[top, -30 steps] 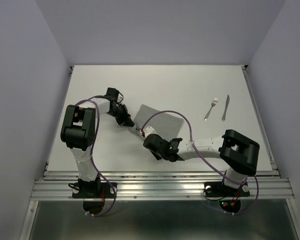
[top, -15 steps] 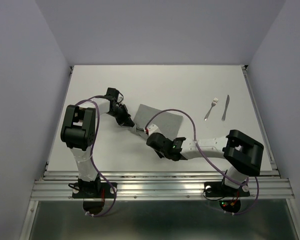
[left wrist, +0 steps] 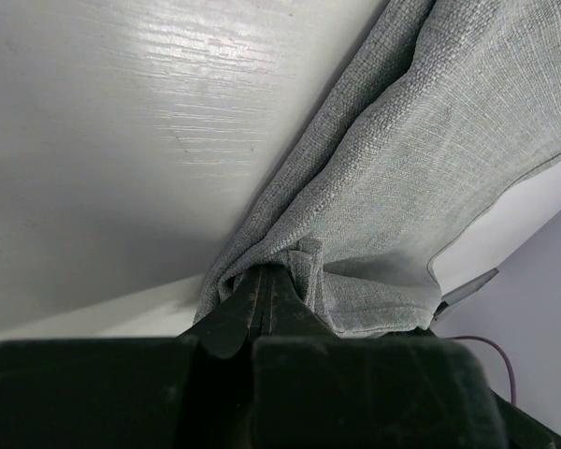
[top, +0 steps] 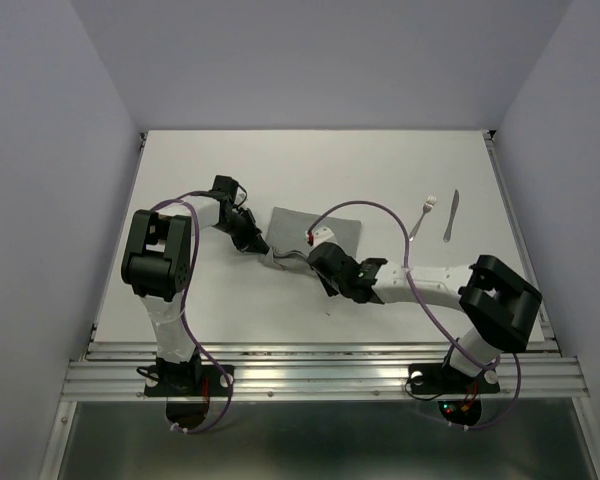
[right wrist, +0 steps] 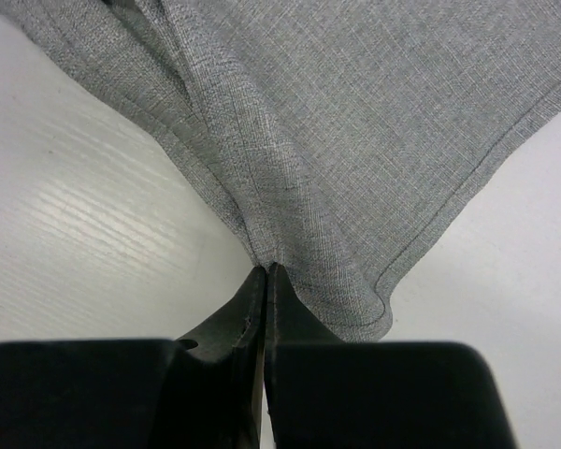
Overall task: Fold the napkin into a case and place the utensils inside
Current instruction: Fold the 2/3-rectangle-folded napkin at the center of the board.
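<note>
A white table [top: 380, 160] sits between pale walls [top: 40, 150], metal rail [top: 320, 375] in front.

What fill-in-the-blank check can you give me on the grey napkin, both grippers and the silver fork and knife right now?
1. The left gripper is shut on the thin grey cloth napkin; the right gripper is ____ on it too.
2. In the top view, the small silver metal fork lies to the ____ of the small silver metal knife.
3. Fork and knife both lie on the white table, nearer the ____ arm's base.
Missing words: shut; left; right.
</note>
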You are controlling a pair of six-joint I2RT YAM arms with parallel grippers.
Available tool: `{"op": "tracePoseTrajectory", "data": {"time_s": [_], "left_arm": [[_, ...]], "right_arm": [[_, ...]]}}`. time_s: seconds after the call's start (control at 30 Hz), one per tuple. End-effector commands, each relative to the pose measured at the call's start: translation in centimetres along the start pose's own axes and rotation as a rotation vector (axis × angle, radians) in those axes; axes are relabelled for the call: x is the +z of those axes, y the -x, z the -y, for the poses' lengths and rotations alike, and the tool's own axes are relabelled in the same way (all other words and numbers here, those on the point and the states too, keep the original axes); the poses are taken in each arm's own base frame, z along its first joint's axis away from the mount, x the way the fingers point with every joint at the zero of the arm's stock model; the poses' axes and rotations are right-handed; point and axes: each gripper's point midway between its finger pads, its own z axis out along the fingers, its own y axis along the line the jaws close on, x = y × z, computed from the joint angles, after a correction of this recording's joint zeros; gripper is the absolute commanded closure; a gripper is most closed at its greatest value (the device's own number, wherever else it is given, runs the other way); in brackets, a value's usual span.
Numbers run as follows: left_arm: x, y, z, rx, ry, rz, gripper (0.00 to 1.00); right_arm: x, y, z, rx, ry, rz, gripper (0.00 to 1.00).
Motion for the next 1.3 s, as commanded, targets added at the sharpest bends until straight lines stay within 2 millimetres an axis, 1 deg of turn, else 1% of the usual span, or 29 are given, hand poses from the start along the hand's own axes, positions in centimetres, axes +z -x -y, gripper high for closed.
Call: {"op": "tracePoseTrajectory", "data": {"time_s": [0.0,0.07,0.2,0.3,0.37,0.4,0.47,0.53,0.57,0.67,0.73,0.77,0.8,0.83,0.87,0.93,0.97,1.03,1.07,1.1,1.13,1.17,1.2,1.27], "left_arm": [[1.2,-1.1,-3.3,0.013,0.129,-0.03,1.0],[1.2,-1.0,-3.2,0.014,0.128,-0.029,1.0],[0.9,-0.7,-2.8,0.03,0.118,-0.019,1.0],[0.3,-0.1,-2.3,0.054,0.119,0.01,1.0],[-0.1,0.4,-1.8,0.073,0.118,0.024,1.0],[-0.2,0.4,-1.8,0.074,0.123,0.022,1.0],[-0.4,0.7,-1.5,0.085,0.117,0.029,1.0],[-0.6,0.9,-1.3,0.096,0.117,0.037,1.0],[-0.8,1.1,-1.1,0.103,0.117,0.045,0.99],[-1.2,1.3,-0.8,0.114,0.113,0.058,0.97],[-1.5,1.5,-0.6,0.126,0.115,0.07,0.94],[-1.7,1.7,-0.4,0.13,0.114,0.076,0.93],[-1.9,1.8,-0.3,0.132,0.118,0.084,0.91],[-2.1,1.8,-0.3,0.135,0.119,0.088,0.9],[-2.3,2.0,-0.1,0.141,0.119,0.096,0.87],[-2.7,2.2,0.0,0.145,0.128,0.111,0.82],[-3.0,2.4,0.2,0.152,0.126,0.121,0.76],[-3.4,2.7,0.3,0.16,0.135,0.138,0.71],[-3.7,2.9,0.5,0.164,0.134,0.15,0.67],[-4.0,3.0,0.6,0.171,0.139,0.159,0.62],[-4.3,3.3,0.9,0.177,0.139,0.173,0.61],[-4.6,3.5,1.0,0.18,0.142,0.182,0.58],[-4.9,3.7,1.1,0.187,0.147,0.194,0.57],[-5.6,4.1,1.6,0.197,0.149,0.22,0.57]], "right_arm": [[-1.0,3.7,0.1,0.09,0.055,0.096,0.99],[-1.0,4.4,0.6,0.113,0.059,0.109,0.99],[-1.2,5.6,0.3,0.126,0.087,0.13,0.99],[-1.2,6.1,0.0,0.139,0.114,0.132,0.99],[-0.9,6.2,0.2,0.161,0.131,0.125,0.99],[-1.0,6.5,-0.1,0.165,0.148,0.128,0.99],[-0.8,6.9,0.3,0.199,0.168,0.126,0.99],[-0.8,7.2,0.3,0.214,0.197,0.122,0.99],[-0.6,7.3,0.7,0.228,0.197,0.12,0.99],[-0.5,7.7,0.4,0.24,0.236,0.112,0.99],[0.0,7.8,0.8,0.261,0.251,0.096,0.99],[0.0,8.0,0.6,0.263,0.261,0.095,0.99],[0.5,7.7,0.7,0.27,0.265,0.08,0.99],[0.8,7.8,1.2,0.283,0.256,0.077,0.99],[0.7,7.8,0.8,0.284,0.275,0.072,0.99],[1.3,7.7,1.4,0.309,0.277,0.057,0.99],[1.2,7.9,0.7,0.314,0.311,0.051,0.99],[1.7,8.0,1.5,0.343,0.314,0.041,0.99],[1.7,7.8,1.0,0.349,0.339,0.027,0.99],[1.8,8.1,1.3,0.364,0.346,0.025,0.99],[2.1,7.9,1.4,0.379,0.365,0.01,0.99],[2.2,7.8,1.4,0.391,0.373,-0.002,0.99],[2.1,8.0,0.9,0.399,0.404,-0.01,0.99],[2.7,7.6,1.4,0.425,0.405,-0.039,0.99]]}}
